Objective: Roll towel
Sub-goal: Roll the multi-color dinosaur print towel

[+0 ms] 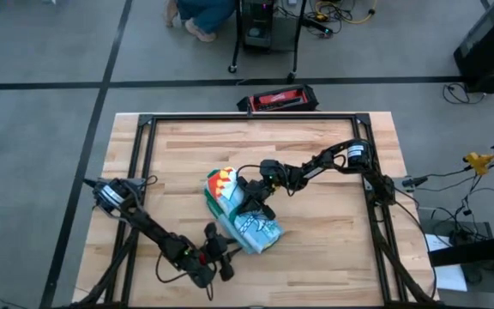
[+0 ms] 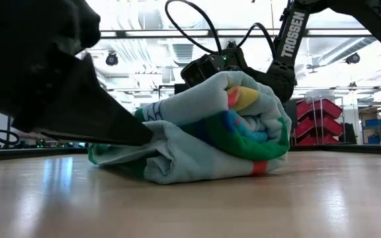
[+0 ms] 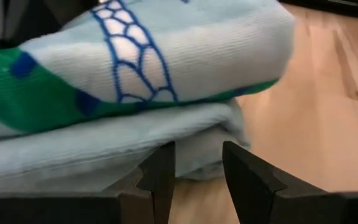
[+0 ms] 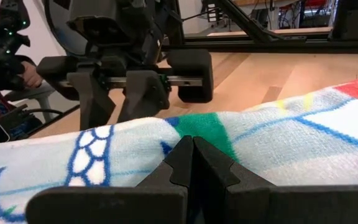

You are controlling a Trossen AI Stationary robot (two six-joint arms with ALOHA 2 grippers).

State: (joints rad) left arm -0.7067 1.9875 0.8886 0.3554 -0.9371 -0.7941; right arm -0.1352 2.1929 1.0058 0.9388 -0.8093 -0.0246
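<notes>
Rolled pale-blue dinosaur-print towel w/ green border (image 1: 241, 213) lies mid pale wooden plank table (image 1: 333, 249). Right gripper (image 4: 193, 146) pressed closed atop it; left gripper (image 3: 194, 177), slightly parted, at towel's edge. Red bins (image 2: 319, 116) in room behind.

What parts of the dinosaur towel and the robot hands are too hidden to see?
- Towel: rolled up, so most of its print is wrapped inside in every view.
- Left gripper: open at the towel's edge; in the low view it is only a dark blur.
- Right gripper: shut on top of the towel; whether it pinches cloth is hidden.
</notes>
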